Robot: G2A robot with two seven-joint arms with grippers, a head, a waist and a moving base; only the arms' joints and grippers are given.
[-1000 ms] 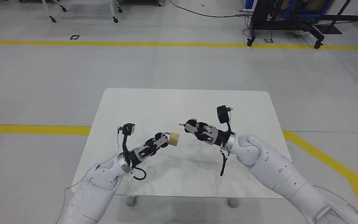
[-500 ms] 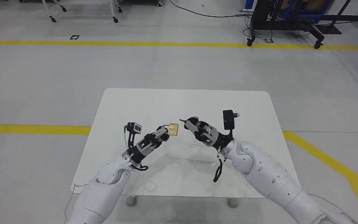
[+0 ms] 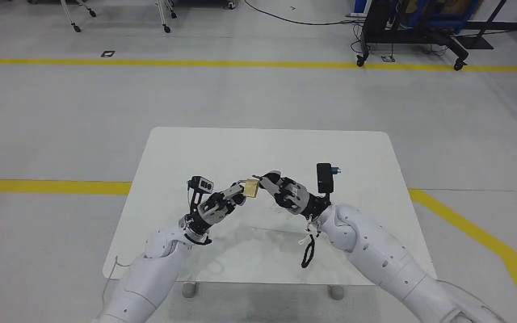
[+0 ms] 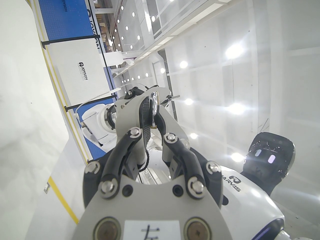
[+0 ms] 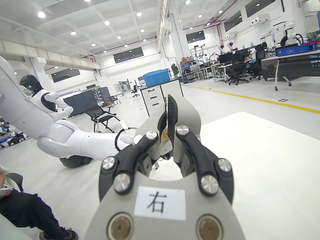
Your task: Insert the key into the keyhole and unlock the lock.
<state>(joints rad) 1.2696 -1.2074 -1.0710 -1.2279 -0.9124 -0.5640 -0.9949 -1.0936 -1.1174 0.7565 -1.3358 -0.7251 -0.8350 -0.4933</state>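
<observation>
above the middle of the white table (image 3: 355, 161), clear of the tabletop, the left gripper (image 3: 236, 194) has its fingers clenched on the lock (image 3: 251, 188), a brass-coloured padlock body that projects past the fingertips toward the other arm. in the left wrist view, the left gripper (image 4: 150, 107) clamps the lock (image 4: 155, 101) between its two ribbed pads (image 4: 144, 112); a silver part shows at the fingertips and a brass edge shows lower down between the fingers. the right gripper (image 3: 269, 180) has its fingers clenched on the key (image 3: 257, 178), whose thin dark tip projects toward the left arm and ends just beside the upper edge of the lock. whether the tip touches the lock or sits inside it cannot be told. in the right wrist view, the right gripper (image 5: 168, 107) shows its ribbed pads (image 5: 172, 118) pressed close together, with a small tan piece (image 5: 164, 134) visible between the fingers below them. the two grippers point at each other, fingertips near, with the lock and the key tip between them.
</observation>
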